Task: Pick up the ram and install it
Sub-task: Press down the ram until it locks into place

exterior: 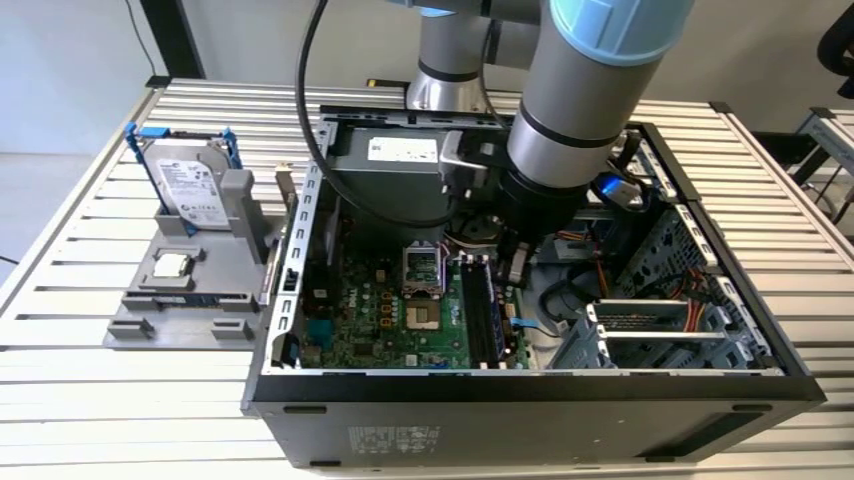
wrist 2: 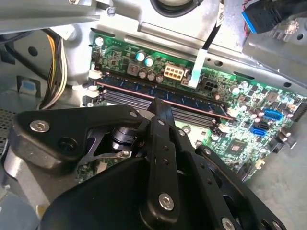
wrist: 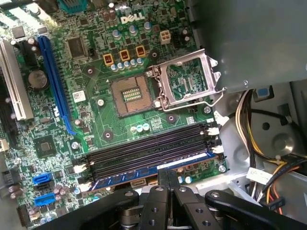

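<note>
The ram is a slim stick with a blue-green edge. It lies along the black memory slot nearest the case wall, between the white end clips. In the second wrist view the ram shows dark chips along its side. My gripper stands over the middle of the stick with its black fingers together, tips right at its top edge. Whether they touch it I cannot tell. In the exterior view the gripper reaches down into the open computer case, above the slots.
The processor socket stands with its metal frame flipped open beside the slots. Yellow and black cables run close by. A grey holder outside the case carries a hard drive and a small silver chip.
</note>
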You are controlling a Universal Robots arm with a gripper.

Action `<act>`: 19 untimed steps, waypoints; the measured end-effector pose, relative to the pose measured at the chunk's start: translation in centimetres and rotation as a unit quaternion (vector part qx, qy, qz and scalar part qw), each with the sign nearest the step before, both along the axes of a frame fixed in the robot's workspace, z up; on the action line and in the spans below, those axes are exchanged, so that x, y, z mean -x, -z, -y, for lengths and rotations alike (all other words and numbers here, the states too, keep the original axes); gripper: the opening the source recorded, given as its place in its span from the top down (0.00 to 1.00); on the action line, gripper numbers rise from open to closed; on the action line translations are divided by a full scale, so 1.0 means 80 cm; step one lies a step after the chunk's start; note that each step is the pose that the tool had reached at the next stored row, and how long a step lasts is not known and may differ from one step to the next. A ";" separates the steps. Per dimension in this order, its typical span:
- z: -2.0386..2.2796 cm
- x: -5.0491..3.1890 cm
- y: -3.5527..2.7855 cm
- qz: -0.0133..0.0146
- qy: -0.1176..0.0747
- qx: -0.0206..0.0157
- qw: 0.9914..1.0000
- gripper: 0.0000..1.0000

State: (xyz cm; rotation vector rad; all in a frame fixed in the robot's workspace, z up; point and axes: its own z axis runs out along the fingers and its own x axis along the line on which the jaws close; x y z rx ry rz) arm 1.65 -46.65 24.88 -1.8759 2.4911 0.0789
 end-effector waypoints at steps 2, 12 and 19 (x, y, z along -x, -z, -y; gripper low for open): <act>0.0000 0.000 0.0000 0.000 -0.006 0.000 1.000 1.00; 0.0000 0.000 0.0002 0.000 -0.054 0.000 0.999 1.00; 0.0000 0.000 0.0017 0.001 -0.099 0.000 0.995 1.00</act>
